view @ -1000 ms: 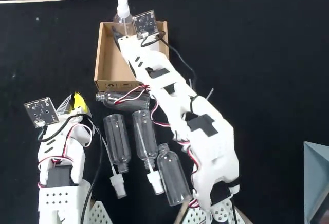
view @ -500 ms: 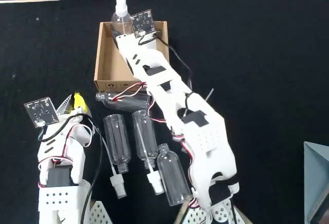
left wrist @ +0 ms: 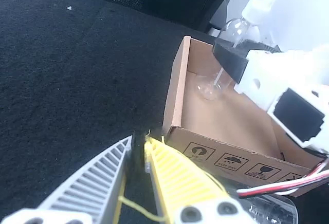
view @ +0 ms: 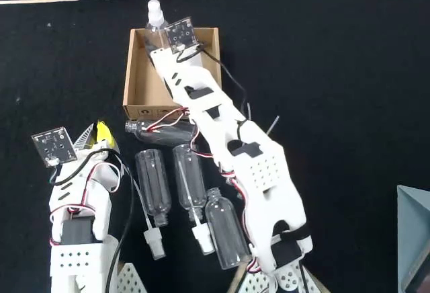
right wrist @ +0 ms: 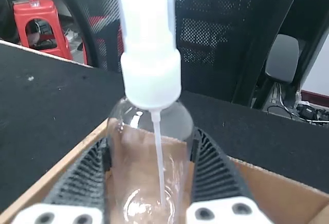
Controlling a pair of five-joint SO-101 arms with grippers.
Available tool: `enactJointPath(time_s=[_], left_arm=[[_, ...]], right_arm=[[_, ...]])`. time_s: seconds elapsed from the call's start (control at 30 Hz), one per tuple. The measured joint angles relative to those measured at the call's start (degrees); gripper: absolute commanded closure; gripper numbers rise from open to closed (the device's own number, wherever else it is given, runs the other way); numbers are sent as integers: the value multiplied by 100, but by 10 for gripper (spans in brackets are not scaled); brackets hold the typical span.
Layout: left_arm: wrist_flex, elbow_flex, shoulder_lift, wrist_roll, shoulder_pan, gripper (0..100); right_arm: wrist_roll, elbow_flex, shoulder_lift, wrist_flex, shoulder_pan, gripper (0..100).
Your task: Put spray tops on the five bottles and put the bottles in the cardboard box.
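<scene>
High view: the right arm has stretched farther across the brown cardboard box (view: 129,85). It has carried the clear plastic bottle with a white spray top (view: 155,16) from mid-way along the box's far wall toward its far left corner. The right gripper (view: 160,36) is clamped around it. Four clear bottles (view: 153,185) lie on the black table off the box's near edge, unmoved.

Left wrist view: the left gripper (left wrist: 138,140) has its grey and yellow fingers drawn together on nothing, near the box's near left corner.

Right wrist view: the black fingers (right wrist: 87,175) squeeze the upright bottle above the box's floor. The first bottle looks ready for release, with four bottles left.
</scene>
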Motion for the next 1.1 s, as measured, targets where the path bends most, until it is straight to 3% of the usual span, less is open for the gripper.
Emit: enactJointPath(time_s=[0.8, 1.0, 1.1], left_arm=[[0, 0, -53, 0, 9, 964], [0, 0, -62, 0, 9, 964], [0, 0, -62, 0, 0, 964]], right_arm=[[26, -791, 633, 0, 0, 978], [26, -791, 633, 0, -44, 830], [26, -791, 633, 0, -62, 825]])
